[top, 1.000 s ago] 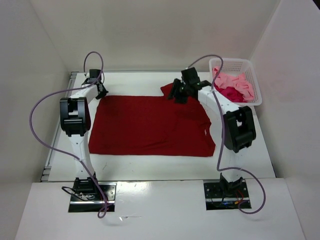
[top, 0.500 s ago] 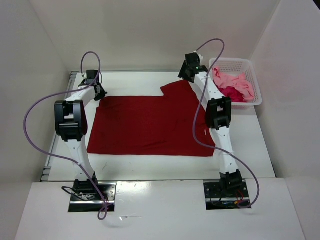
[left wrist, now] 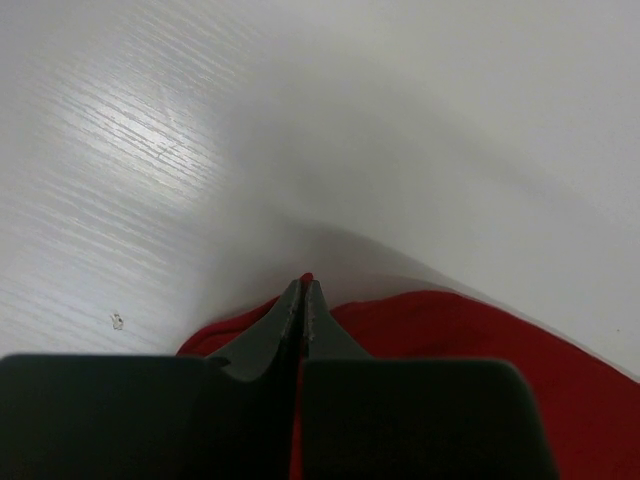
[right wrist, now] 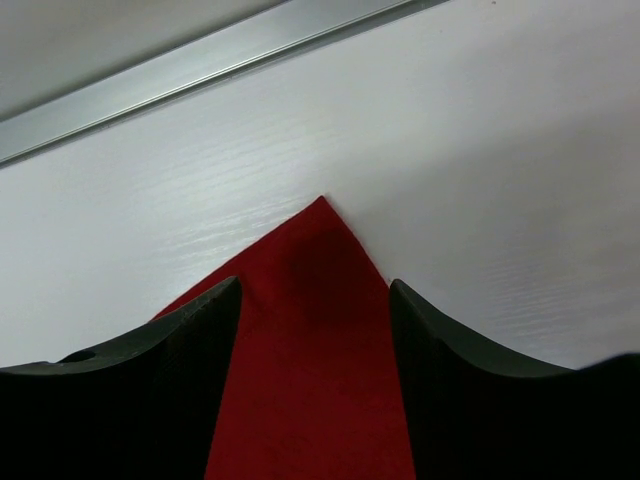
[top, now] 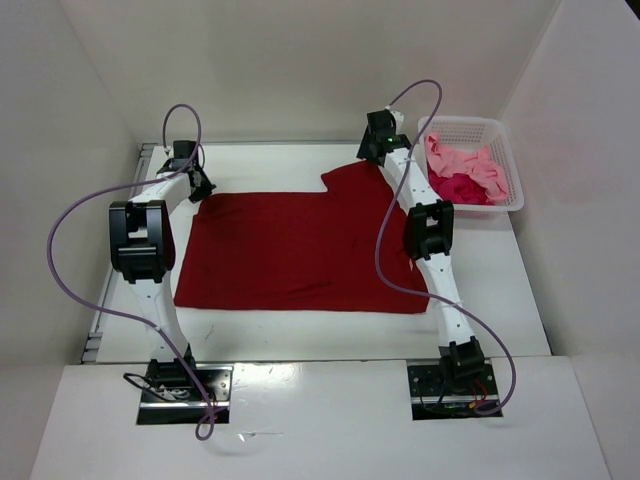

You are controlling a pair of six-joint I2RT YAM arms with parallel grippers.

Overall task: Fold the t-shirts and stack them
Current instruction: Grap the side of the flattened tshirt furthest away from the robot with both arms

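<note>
A dark red t-shirt (top: 300, 250) lies spread flat across the middle of the table. My left gripper (top: 202, 188) sits at its far left corner; in the left wrist view the gripper (left wrist: 303, 290) is shut, with a thin edge of the red cloth (left wrist: 450, 340) pinched between its tips. My right gripper (top: 367, 157) hovers over the far right sleeve corner. In the right wrist view it (right wrist: 315, 290) stands open, straddling the pointed red corner (right wrist: 310, 380) without gripping it. A light pink t-shirt (top: 470, 160) and a crimson t-shirt (top: 458, 187) lie crumpled in the basket.
A white mesh basket (top: 505, 150) stands at the back right, beside the right arm. White walls enclose the table on three sides. A metal rail (right wrist: 200, 65) runs along the far edge, just beyond the sleeve corner.
The right arm has stretched out from a bent elbow, carrying its gripper farther back to the sleeve's far corner, with the jaws spreading wider. The left arm has barely moved.
</note>
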